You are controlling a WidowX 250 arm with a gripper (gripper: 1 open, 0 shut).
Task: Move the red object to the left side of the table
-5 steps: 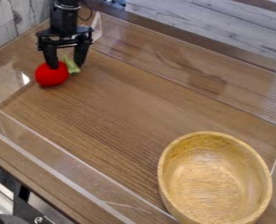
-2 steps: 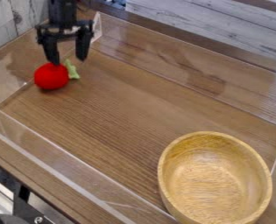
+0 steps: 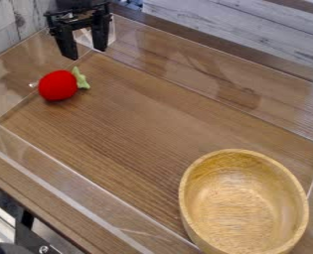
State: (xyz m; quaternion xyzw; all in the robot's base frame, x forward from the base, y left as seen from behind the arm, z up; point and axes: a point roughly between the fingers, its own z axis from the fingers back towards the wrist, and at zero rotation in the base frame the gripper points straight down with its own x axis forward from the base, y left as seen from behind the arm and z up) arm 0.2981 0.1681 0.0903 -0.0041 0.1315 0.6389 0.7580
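The red object [image 3: 58, 84] lies on the bench [image 3: 145, 119] near its left edge, toward the far left corner, just inside the low clear wall [image 3: 13, 60] that borders that side. It is small and round with a matte, slightly fuzzy-looking red skin, and a green leafy top sticks out of its right side, so it rests tipped over rather than upright. Nothing touches it.

The bench top is brown wood grain, its streaks running diagonally, with a soft sheen and pale reflections toward the far side. Clear acrylic walls edge it, and the near wall [image 3: 79, 189] shows as a bright glinting strip across the near left corner.

The gripper [image 3: 83, 42] hangs above and beyond the red object, close to the far left corner, well clear of the fruit. It is black and points nearly straight down, its two dark fingers [image 3: 68, 44] hanging side by side; the jaws stand wide apart and hold nothing.

A big round bowl [image 3: 245, 203] of light wood, smooth with fine ring grain inside, sits at the near right corner, well apart from the fruit
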